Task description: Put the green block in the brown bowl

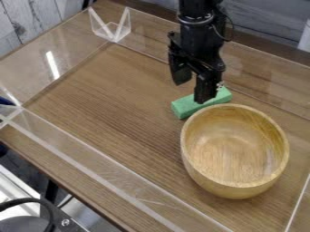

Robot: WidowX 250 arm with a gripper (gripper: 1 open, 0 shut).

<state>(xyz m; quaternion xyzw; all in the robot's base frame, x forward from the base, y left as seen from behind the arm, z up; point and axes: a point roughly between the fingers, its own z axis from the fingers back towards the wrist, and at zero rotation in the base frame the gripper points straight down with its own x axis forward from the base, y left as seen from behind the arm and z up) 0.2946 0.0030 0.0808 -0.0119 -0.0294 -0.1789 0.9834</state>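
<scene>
In the single camera view, the tool (198, 84) hangs pointing down over the green block (194, 104), its two fingers spread wide with nothing between them yet. The block lies flat on the wooden table (97, 109), toward the far right side, just beside the far rim of the brown bowl (234, 149); whether they touch cannot be told. The bowl stands upright and empty near the right edge. The block looks light, stiff and matte, so it should not slip. Judging by its bar shape, the best hold is across its short width, near the middle, fingers straddling the long sides.
</scene>
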